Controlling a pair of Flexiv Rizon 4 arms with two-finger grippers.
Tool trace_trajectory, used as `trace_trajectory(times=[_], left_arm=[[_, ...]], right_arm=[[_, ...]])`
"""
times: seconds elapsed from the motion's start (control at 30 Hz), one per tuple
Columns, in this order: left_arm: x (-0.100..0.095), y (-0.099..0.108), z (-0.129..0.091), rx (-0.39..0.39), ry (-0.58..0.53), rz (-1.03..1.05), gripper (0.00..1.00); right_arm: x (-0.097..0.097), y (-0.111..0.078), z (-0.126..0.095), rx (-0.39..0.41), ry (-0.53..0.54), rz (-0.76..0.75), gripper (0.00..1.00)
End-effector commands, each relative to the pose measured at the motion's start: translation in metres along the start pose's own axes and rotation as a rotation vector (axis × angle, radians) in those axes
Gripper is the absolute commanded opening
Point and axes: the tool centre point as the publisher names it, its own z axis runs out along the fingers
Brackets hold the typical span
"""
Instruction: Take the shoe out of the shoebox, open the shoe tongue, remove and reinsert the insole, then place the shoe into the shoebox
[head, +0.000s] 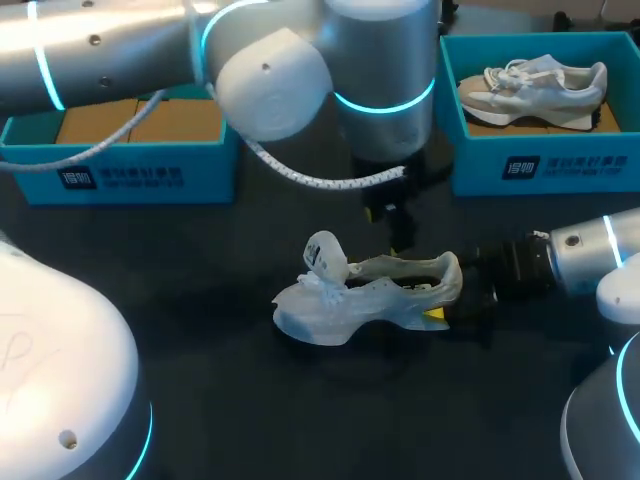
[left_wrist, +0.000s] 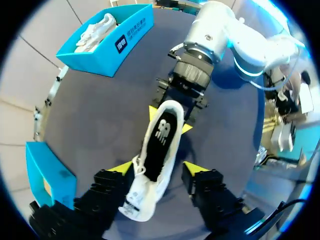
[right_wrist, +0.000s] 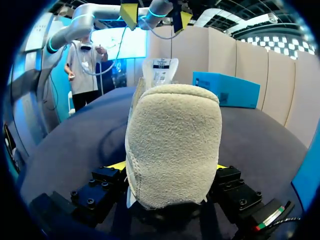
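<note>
The white shoe (head: 370, 295) lies on its sole in the middle of the dark counter (head: 250, 420), out of any box, toe towards my left and heel towards my right. Its tongue (head: 325, 255) is pulled up and forward, so the mouth is open and the black insole (left_wrist: 162, 145) is seen lying inside. The right hand (right_wrist: 168, 167) comes in low along the counter and is clamped on the heel, one yellow tip on each side. I judge this is to pin the shoe while the other arm works in the opening. The left hand (left_wrist: 157, 169) hangs above the mouth with its fingers spread to either side of the shoe, gripping nothing. That fits a reach down for the insole, which does not look lifted yet. At the back left the left shoebox (head: 120, 175) shows only brown card inside, probably where this shoe goes back. The right shoebox (head: 540, 165) at the back right holds a second shoe (head: 535, 90). There is a white logo on the insole, a printed label on the tongue, and a white mark with characters on each box front; the tongue's print is too small to make out.
</note>
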Motion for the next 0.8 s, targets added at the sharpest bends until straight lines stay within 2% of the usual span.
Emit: trace_trajectory(times=[0.03,0.63,0.67,0.8], left_arm=[[-0.003,-0.006,0.006,-0.010,0.015,-0.011,0.00],[-0.003,-0.006,0.006,-0.010,0.015,-0.011,0.00],[-0.004,-0.007,0.008,0.018,-0.025,0.002,0.00],[-0.007,-0.012,0.019,0.002,0.041,0.076,0.00]], right_arm=[[-0.001,-0.004,0.003,0.003,-0.001,0.001,0.00],[-0.001,-0.004,0.003,0.003,-0.001,0.001,0.00],[-0.001,-0.004,0.003,0.003,-0.001,0.001,0.00],[-0.001,-0.004,0.003,0.003,-0.001,0.001,0.00]])
